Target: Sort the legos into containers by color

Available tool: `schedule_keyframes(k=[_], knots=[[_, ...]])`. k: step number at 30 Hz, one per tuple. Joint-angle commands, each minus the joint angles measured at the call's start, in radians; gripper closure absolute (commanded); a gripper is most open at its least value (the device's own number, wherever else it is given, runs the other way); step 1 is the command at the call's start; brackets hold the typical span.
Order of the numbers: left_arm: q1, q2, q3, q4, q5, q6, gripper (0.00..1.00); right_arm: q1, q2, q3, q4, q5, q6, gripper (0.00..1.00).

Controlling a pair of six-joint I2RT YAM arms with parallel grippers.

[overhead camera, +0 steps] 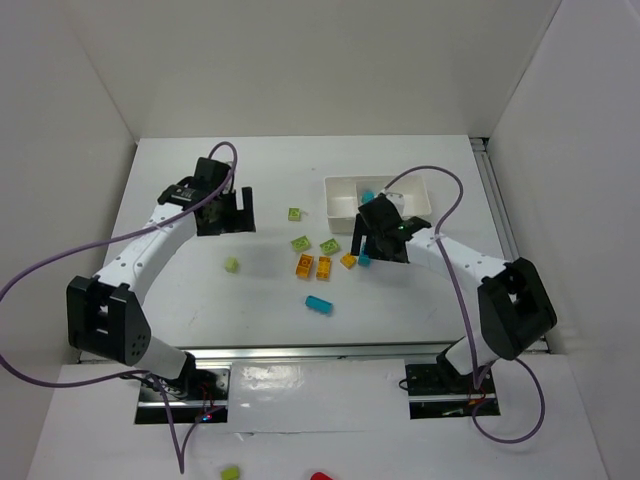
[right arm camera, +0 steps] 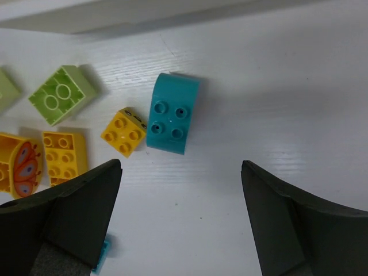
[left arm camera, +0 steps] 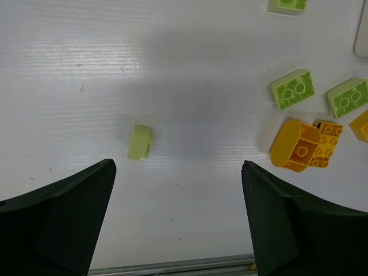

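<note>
The right hand (right arm camera: 181, 169) is hovering with its fingers spread wide and nothing between them. It is just short of a teal brick (right arm camera: 172, 114) that is lying studs-up on the tabletop, on the near side of the white tray (overhead camera: 342, 197) sitting toward the far right corner. A small orange brick (right arm camera: 123, 133) is lying right against one side of the teal one. The finger coming down there is risking a clash, so reaching forward and turning the wrist to close across the free sides is looking safer. The left hand (left arm camera: 178, 167) is hanging apart and empty near a pale green brick (left arm camera: 140, 142).
</note>
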Motion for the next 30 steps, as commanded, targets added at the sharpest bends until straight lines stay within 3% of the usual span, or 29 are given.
schedule_keyframes(k=[1, 6, 9, 12, 13, 17, 24, 30], knots=[[-0.003, 0.008, 0.036, -0.007, -0.008, 0.017, 0.00, 0.011, 0.038, -0.008, 0.080, -0.004, 0.064, 0.09], [-0.003, -0.014, 0.014, -0.007, -0.008, 0.017, 0.00, 0.011, 0.127, 0.022, 0.139, 0.007, 0.044, 0.13], [-0.012, -0.023, 0.005, -0.007, -0.008, 0.017, 0.00, 0.011, 0.187, 0.049, 0.139, 0.019, 0.034, 0.21], [-0.012, -0.023, 0.005, -0.007, -0.008, 0.017, 0.00, 0.011, 0.196, 0.049, 0.139, 0.029, 0.045, 0.34], [-0.012, -0.023, 0.005, -0.007, -0.008, 0.017, 0.00, 0.011, 0.196, 0.049, 0.139, 0.038, 0.057, 0.45], [-0.012, -0.023, 0.005, -0.007, -0.008, 0.017, 0.00, 0.011, 0.105, 0.060, 0.070, 0.068, 0.067, 0.67], [-0.012, -0.004, 0.005, 0.002, -0.008, 0.017, 0.00, 0.031, -0.084, 0.138, -0.081, 0.147, 0.044, 0.69], [-0.012, -0.004, 0.005, 0.003, -0.008, 0.017, 0.00, -0.044, 0.032, 0.291, -0.016, 0.148, -0.063, 0.69]])
